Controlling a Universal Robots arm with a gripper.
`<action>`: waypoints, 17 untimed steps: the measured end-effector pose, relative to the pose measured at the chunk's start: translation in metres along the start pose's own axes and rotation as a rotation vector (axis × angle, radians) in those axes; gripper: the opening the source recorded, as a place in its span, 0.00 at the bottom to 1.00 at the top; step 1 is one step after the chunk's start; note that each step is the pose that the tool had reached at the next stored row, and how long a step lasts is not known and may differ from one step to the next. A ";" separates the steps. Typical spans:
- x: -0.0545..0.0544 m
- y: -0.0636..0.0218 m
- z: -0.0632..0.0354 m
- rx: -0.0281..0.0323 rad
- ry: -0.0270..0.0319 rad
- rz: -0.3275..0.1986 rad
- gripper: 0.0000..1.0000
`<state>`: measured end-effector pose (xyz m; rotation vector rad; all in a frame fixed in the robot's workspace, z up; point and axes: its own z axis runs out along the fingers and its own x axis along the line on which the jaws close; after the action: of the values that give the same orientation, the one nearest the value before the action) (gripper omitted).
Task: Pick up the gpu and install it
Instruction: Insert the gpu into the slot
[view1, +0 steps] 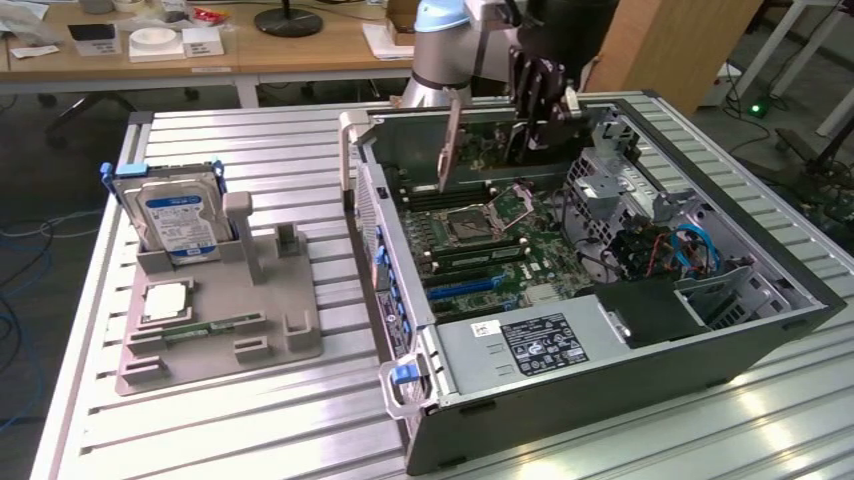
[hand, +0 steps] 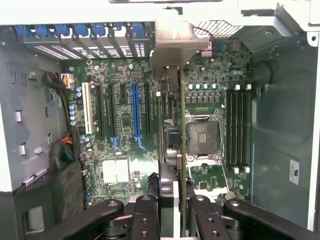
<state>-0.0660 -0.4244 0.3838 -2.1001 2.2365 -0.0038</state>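
Mid-install. Black gripper (hand: 171, 192) clamped on thin dark gpu card (hand: 171, 142) with silvery bracket, edge-down over green motherboard (view1: 531, 246), 12 o'clock of square CPU socket (view1: 474, 226), exterior view. Likely needs lining up with long blue slot (hand: 135, 110).

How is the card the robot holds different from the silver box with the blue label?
The gpu is thin, dark and flat; the hard drive is a thick silver box. The gpu hangs in the gripper over the open computer case; the hard drive stands in the gray holder outside it. Both stand on edge.
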 end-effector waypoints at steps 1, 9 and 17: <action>0.000 0.0008 0.0017 0.0000 0.0001 0.001 0.29; 0.001 0.0018 0.0162 0.0002 0.0003 0.006 0.29; 0.002 0.0070 0.0305 0.0002 0.0003 0.006 0.29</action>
<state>-0.0714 -0.4245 0.3529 -2.0935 2.2428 -0.0039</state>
